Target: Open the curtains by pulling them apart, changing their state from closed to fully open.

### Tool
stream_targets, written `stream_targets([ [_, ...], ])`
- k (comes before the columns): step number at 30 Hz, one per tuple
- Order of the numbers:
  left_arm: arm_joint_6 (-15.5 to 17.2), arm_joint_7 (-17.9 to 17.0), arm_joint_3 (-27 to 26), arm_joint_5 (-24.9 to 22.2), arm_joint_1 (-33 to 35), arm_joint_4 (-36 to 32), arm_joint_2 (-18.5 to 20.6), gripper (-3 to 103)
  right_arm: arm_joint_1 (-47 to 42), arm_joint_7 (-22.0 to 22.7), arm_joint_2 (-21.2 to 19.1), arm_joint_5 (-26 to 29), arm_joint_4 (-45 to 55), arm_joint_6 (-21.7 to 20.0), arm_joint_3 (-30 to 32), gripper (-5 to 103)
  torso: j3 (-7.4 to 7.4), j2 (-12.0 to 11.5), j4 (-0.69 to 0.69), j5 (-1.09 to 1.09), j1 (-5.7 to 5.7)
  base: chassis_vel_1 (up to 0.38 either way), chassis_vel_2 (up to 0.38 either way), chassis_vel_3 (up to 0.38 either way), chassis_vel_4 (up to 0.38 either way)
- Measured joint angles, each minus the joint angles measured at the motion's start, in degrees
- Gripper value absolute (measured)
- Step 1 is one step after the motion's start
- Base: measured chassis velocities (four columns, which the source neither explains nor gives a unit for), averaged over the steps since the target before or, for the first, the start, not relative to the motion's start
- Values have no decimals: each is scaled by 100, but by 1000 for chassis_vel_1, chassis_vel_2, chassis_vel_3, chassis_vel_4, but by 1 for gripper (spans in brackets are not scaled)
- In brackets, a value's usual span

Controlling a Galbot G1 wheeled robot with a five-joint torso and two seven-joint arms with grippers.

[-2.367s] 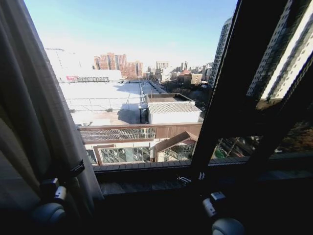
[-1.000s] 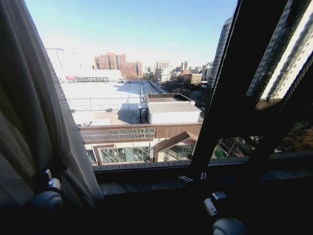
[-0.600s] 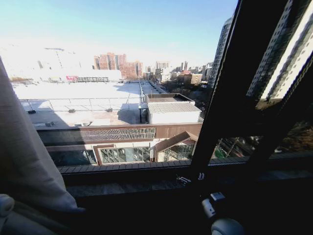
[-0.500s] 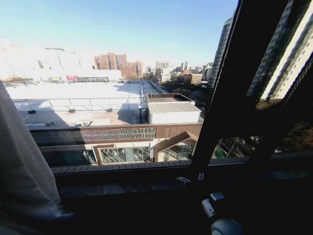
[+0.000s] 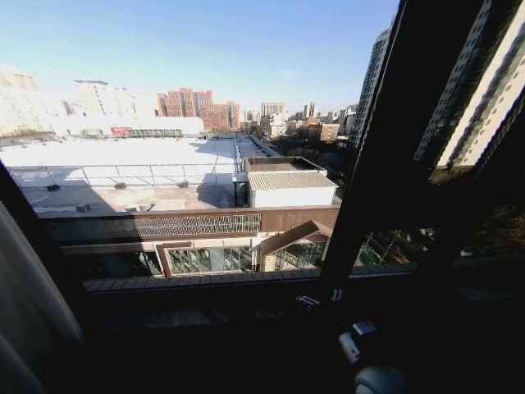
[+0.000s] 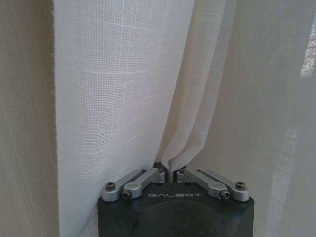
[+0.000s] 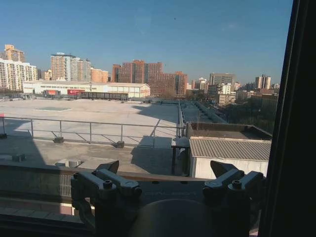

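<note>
Hanging in long vertical pleats, the curtain (image 6: 123, 89) runs straight up and away from the left end effector (image 6: 169, 174), whose linkage arms are folded inward with the fingertips pressed together on a narrow gathered fold of the fabric right at its nose. That is the relation that matters: the cloth's long axis is vertical, the pinch sits low on it, and any further opening has to come from drawing that fold sideways toward the robot's left, across the pleats and not along them. In the head view the same panel (image 5: 20, 304) is bunched at the far left edge, beside the dark window frame (image 5: 385, 164), and the glass between is bare, giving an open view of rooftops and distant towers. The right end effector (image 7: 168, 185) hangs low in front of the window sill (image 5: 246, 283) on the robot's right with its fingers spread apart and nothing between them; no fabric lies near it. The left arm is therefore the one in contact with the cloth, and the only one near it. Judging by how much glass is uncovered, the left side looks nearly fully drawn back; whether a right-hand panel is already clear cannot be told.
</note>
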Motion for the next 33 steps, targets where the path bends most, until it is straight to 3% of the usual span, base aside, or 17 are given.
stream_targets([
  [3, 79, 305, 75, -16, 200, -393, -136, 23, -14, 1, -44, 7, 6, 0, 30, 100, 0, 0, 0, 0, 0, 0, 0, 0, 0],
  [4, 79, 305, 75, -16, 200, -393, -136, 23, -14, 1, -44, 7, 6, 0, 30, 100, 0, 0, 0, 0, 0, 0, 0, 0, 0],
  [7, 214, 979, 157, -15, 542, -1109, -369, 33, -25, 13, -78, 18, 32, 0, 52, 100, 0, 0, 0, 1, 0, 0, 0, 0, 0],
  [8, 283, 1450, 231, 24, 729, -1548, -543, 39, -48, 19, -76, 19, 66, -6, 62, 100, 0, 0, 1, 0, 0, 0, 0, 0, 0],
  [9, 283, 1450, 231, 24, 729, -1548, -543, 39, -48, 19, -76, 19, 66, -6, 62, 100, 0, 0, 1, 0, 0, 0, 0, 0, 0],
  [10, 291, 1772, 258, 54, 845, -1794, -647, 44, -85, 29, -59, 19, 102, -8, 86, 100, 0, 0, 0, 1, 0, 0, 0, 0, 0],
  [11, 289, 2397, 277, 131, 1049, -2211, -827, 50, -149, 42, -30, 18, 160, -13, 118, 100, 0, 0, -1, 2, 0, 0, 0, 0, 0],
  [12, 273, 2611, 279, 177, 1123, -2351, -892, 50, -166, 49, -23, 18, 179, -15, 127, 100, 0, -1, -2, 2, 0, 0, 0, 0, 0],
  [13, 142, 3414, 263, 428, 1493, -2944, -1163, 55, -206, 89, -21, 19, 250, -20, 161, 100, 0, 0, -3, 1, 0, 0, 0, 0, 0],
  [14, 82, 3786, 258, 567, 1732, -3285, -1304, 61, -218, 110, -37, 33, 293, -23, 192, 100, 0, 0, 0, 2, 0, 0, 0, 0, 0],
  [17, -29, 4173, 284, 657, 2100, -3794, -1509, 67, -219, 149, -93, 136, 377, -42, 261, 100, -1, 0, 4, 4, 0, 0, 0, 0, 0],
  [18, -102, 4351, 325, 671, 2298, -4095, -1622, 77, -218, 186, -145, 236, 447, -65, 318, 100, -1, 0, 3, 3, -1, 0, 0, 0, 0],
  [19, -165, 4467, 349, 673, 2402, -4271, -1678, 77, -223, 212, -185, 300, 500, -79, 355, 100, -1, 0, 1, 4, -2, 0, 0, 0, 0],
  [23, -390, 4666, 440, 611, 2562, -4540, -1762, 88, -249, 272, -264, 423, 640, -124, 412, 100, 0, 0, 0, 3, -1, 0, 0, 0, 0],
  [24, -545, 4749, 514, 573, 2618, -4584, -1794, 97, -252, 330, -281, 483, 722, -189, 434, 100, 0, 0, 0, 1, -1, 0, 0, 0, 0],
  [29, -1062, 4834, 722, 568, 2728, -4588, -1932, 100, -251, 474, -282, 600, 895, -373, 468, 100, 0, 0, 0, 1, -1, 0, 0, 0, 0],
  [33, -1744, 5238, 768, 519, 2838, -4528, -2195, 100, -284, 585, -376, 760, 1077, -641, 609, 100, 0, 0, 0, 1, -1, 0, 0, 0, 0],
])
